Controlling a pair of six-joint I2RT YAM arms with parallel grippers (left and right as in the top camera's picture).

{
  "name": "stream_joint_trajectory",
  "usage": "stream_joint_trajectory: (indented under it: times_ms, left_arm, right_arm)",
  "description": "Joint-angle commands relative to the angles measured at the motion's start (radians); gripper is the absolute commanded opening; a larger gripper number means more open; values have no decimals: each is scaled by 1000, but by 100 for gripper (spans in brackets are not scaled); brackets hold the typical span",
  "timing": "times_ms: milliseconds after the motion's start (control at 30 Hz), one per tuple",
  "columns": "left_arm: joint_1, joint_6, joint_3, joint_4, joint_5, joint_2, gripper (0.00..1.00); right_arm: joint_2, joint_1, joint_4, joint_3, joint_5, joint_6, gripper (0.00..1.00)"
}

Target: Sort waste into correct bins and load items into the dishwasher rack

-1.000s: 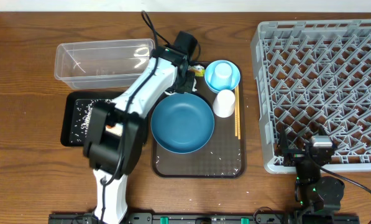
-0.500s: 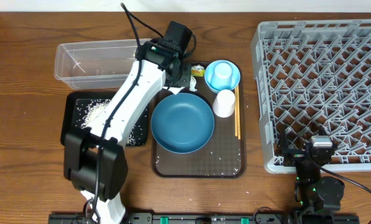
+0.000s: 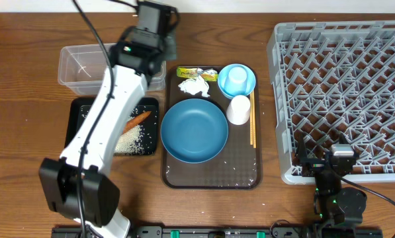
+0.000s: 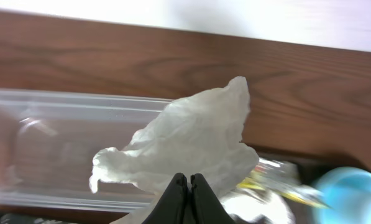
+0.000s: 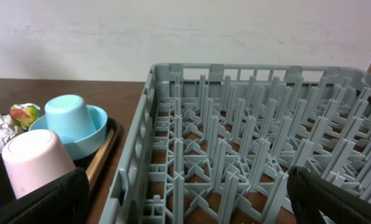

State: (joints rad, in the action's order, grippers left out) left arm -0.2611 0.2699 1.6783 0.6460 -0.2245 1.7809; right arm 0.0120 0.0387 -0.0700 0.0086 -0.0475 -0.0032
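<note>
My left gripper is shut on a crumpled white tissue and holds it above the right end of the clear plastic tub. Another white tissue and the yellow-green wrapper lie at the back of the brown tray. The carrot and rice lie in the black tray. The big blue bowl, light-blue cup, white cup and chopsticks are on the brown tray. My right gripper is open at the front edge of the grey rack.
The right wrist view shows the rack straight ahead, with the light-blue cup, white cup and chopsticks to its left. The wall runs along the table's back edge.
My left arm has lifted from the back of the brown tray and swung left and back over the clear tub, carrying a tissue. The black tray's carrot and rice are now uncovered.
</note>
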Motion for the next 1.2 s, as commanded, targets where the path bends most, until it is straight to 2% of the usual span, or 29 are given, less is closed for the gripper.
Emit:
stream_joint_trajectory:
  times_ms: [0,67,100,167,200,267,400,500,733,867,1033,1167]
  left_arm:
    - [59,24,6,-4,-50,55,7]
    - [87,24,6,-5,-49,75,16]
    - [97,24,6,-5,-49,81,27]
    - [115,24,6,-4,-49,91,55]
    - [120,24,6,-4,-49,92,62]
    - [123,24,6,-3,-49,89,70]
    - [111,24,6,27,-35,51,73]
    - [89,24,6,53,43,2,73]
    - [10,24,5,109,390,-53,73]
    - [-60,8,-20,119,408,-16,73]
    - [-114,-109,-24,123,407,74,73]
    - [-118,-113,-24,123,407,135,72]
  right_arm:
    - [-5,0,-2,-3,6,18,99]
    - [-5,0,-2,-3,6,18,99]
    - [-5,0,-2,-3,6,17,99]
    - [-5,0,-2,-3,6,18,99]
    - [-5,0,-2,-3,6,18,99]
    - [-5,0,-2,-3,6,18,99]
    - [-5,0,-2,-3,6,18,99]
    - [-5,0,-2,-3,6,18,99]
    - [-5,0,-2,-3,6,18,99]
    - [-5,0,-2,-3,6,18,99]
    - [-5,0,-2,-3,6,18,99]
    - [-5,0,-2,-3,6,18,99]
